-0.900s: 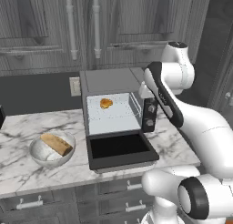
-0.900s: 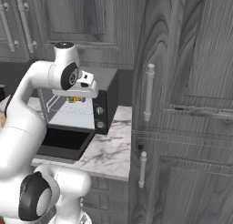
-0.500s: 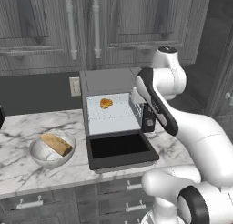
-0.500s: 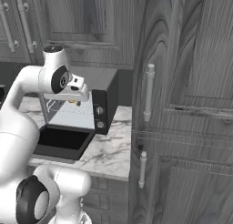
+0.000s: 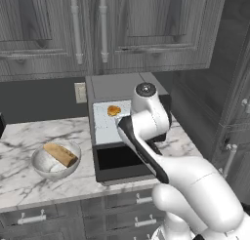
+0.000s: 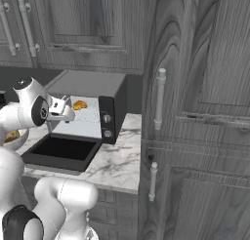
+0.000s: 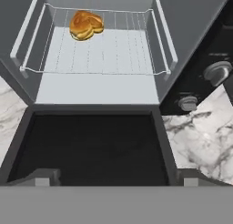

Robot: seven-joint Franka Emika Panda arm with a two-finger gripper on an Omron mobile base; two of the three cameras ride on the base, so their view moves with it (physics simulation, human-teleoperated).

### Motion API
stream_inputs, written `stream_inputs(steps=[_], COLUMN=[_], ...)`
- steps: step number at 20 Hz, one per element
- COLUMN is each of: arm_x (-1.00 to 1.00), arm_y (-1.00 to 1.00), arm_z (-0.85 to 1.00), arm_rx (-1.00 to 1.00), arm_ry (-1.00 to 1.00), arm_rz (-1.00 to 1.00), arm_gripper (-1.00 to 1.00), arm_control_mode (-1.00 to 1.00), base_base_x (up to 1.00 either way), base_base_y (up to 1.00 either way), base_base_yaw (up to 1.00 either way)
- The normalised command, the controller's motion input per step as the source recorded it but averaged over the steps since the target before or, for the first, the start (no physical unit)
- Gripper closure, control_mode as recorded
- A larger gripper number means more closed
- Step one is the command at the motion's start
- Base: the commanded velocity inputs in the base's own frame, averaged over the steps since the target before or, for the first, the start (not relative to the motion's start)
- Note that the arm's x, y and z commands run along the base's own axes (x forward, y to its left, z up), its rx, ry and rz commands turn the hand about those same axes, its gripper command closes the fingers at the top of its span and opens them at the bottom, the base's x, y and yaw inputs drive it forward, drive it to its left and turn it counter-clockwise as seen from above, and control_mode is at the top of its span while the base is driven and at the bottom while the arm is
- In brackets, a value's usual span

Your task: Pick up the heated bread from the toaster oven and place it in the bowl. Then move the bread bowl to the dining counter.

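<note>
Pincer [image 6: 66, 110] swung before toaster oven [image 5: 105, 88] mouth; spread, empty; heated bread [image 7: 85, 24] unmoved.

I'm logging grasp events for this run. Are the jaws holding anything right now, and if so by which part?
Nothing is held. The gripper is open above the dropped oven door, and the heated bread lies untouched at the back of the rack.

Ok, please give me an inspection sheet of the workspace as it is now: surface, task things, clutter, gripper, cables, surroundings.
Surface: marble worktop over grey drawers.
Heated bread: on the wire rack, far back left corner, untouched.
Toaster oven: door dropped fully open.
Bowl: left of the oven, holding a longer tan bread piece.
Clutter: nothing seen.
Gripper: in front of the oven opening, above the door, empty; open.
Cables: nothing seen.
Surroundings: wall outlet, grey wood cabinets.
</note>
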Motion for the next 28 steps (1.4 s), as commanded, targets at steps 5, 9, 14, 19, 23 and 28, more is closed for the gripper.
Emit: stream_inputs(steps=[5, 9, 14, 19, 23, 28], arm_x=[0.44, 0.45, 0.47, 0.45, 0.34, 0.37], arm_y=[0.00, 0.07, 0.05, 0.04, 0.02, 0.01], arm_z=[-0.05, -0.29, -0.06, 0.00, -0.11, -0.17], arm_rx=[0.00, 0.00, 0.01, 0.00, 0.00, 0.00], arm_ry=[-0.08, 0.00, -0.01, -0.03, 0.00, 0.00], arm_rz=[-0.02, 0.00, 0.00, 0.00, 0.00, 0.00], arm_gripper=[-1.00, -1.00, -1.00, -1.00, -1.00, -1.00], arm_control_mode=[-1.00, -1.00, -1.00, -1.00, -1.00, -1.00], base_base_x=[0.00, 0.00, 0.00, 0.00, 0.00, 0.00], base_base_y=[0.00, 0.00, 0.00, 0.00, 0.00, 0.00], base_base_yaw=[0.00, 0.00, 0.00, 0.00, 0.00, 0.00])
